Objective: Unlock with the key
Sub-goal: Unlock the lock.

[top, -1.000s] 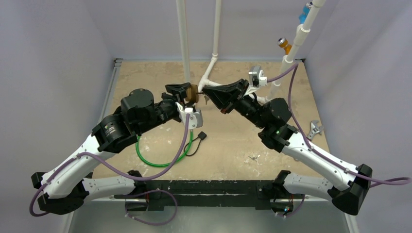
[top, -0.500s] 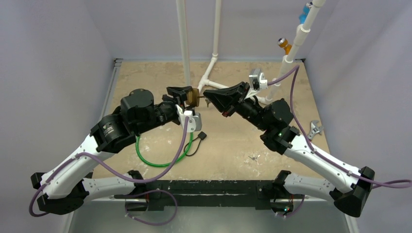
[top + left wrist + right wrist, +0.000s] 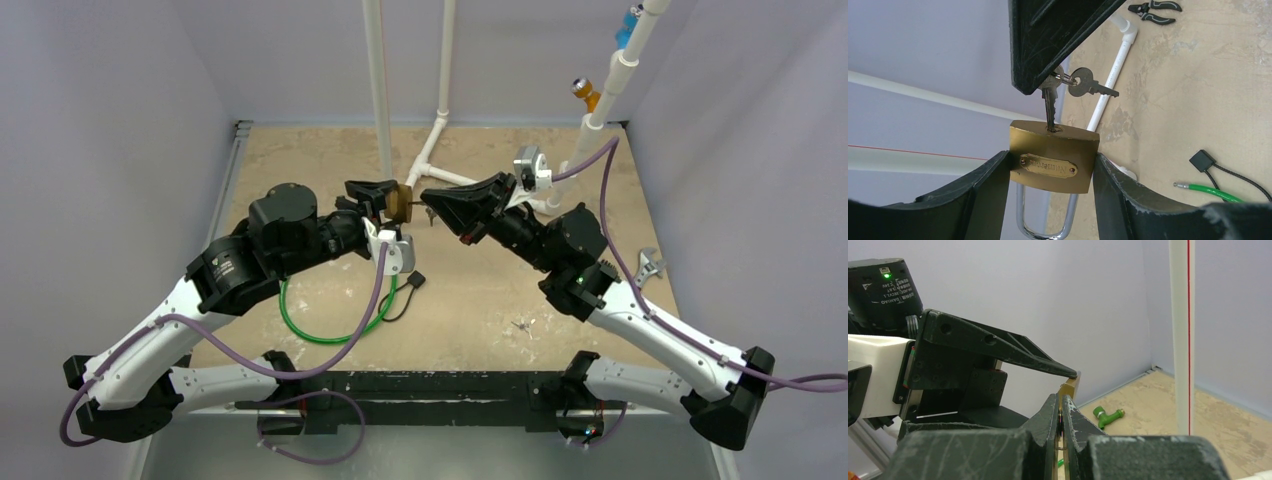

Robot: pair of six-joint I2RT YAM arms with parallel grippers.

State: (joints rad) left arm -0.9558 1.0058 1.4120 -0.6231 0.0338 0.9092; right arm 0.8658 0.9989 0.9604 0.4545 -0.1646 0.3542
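A brass padlock with a chrome shackle is held in the air above the table, and my left gripper is shut on its two sides. The key stands in the keyhole on the lock's top face. My right gripper is shut on the key's head, and a second key hangs from the same ring. In the top view the left gripper and right gripper meet tip to tip at the padlock. In the right wrist view the right gripper is pressed shut, with the brass padlock just beyond.
White pipes rise from the table's far side behind the grippers. A green cable loop and a black tag lie near the left arm. A wrench lies at the right edge, a green fitting on the floor, pliers farther off.
The right wrist has shifted a little while it holds the key in the lock. Both grippers and the padlock have drifted slightly downward.
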